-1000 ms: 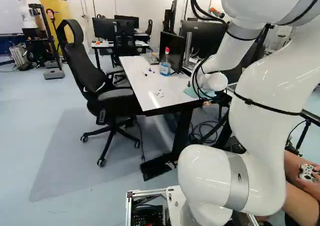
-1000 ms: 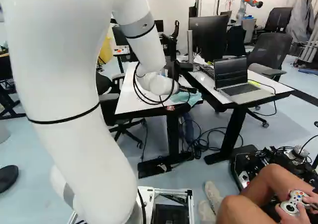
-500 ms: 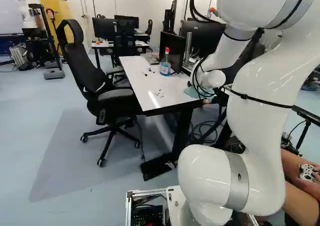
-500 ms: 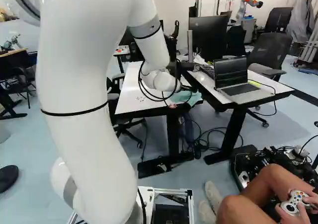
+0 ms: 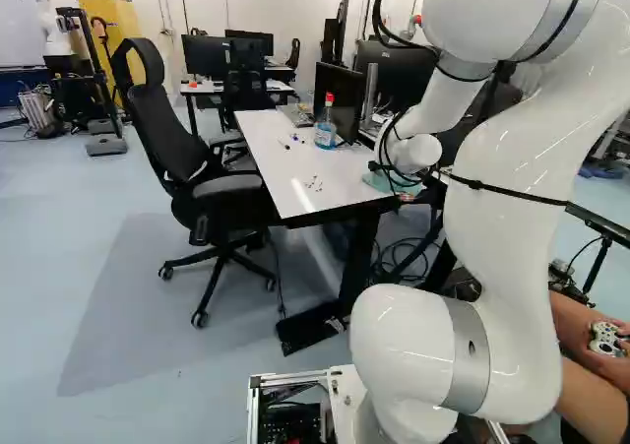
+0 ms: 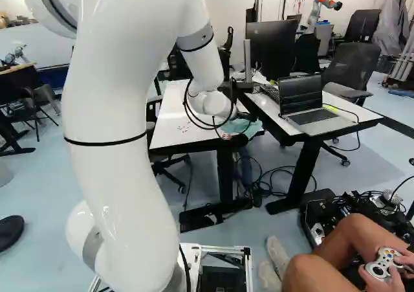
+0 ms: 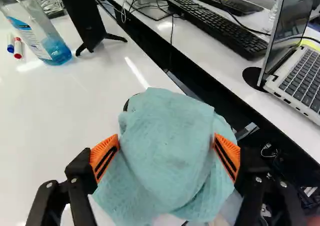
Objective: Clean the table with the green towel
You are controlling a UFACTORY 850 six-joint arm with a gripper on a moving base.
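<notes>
In the right base view the gripper (image 6: 244,116), partly hidden by the wrist and cables, is low over the green towel (image 6: 238,126) at the table's near corner. The wrist view shows the gripper (image 7: 165,155) with its fingers wide apart and the bunched towel (image 7: 167,146) filling the space between them. Its folds reach the orange pads (image 7: 104,157), but no squeeze shows. Small bits (image 5: 314,183) lie on the white table (image 5: 271,158), left of the towel in the left base view. A spray bottle (image 5: 326,127) with a red top stands farther back.
Markers (image 7: 18,47) lie beside the bottle. Across a dark gap, a second table holds a keyboard (image 7: 220,25) and a laptop (image 6: 309,104). An office chair (image 5: 197,168) stands along the table's side. A seated person's legs and hands are right of the base. Another robot (image 6: 320,8) stands far back.
The arm's upper links have swung left in the left base view and right in the right base view. The wrist has shifted only slightly by the towel. The base has stayed still.
</notes>
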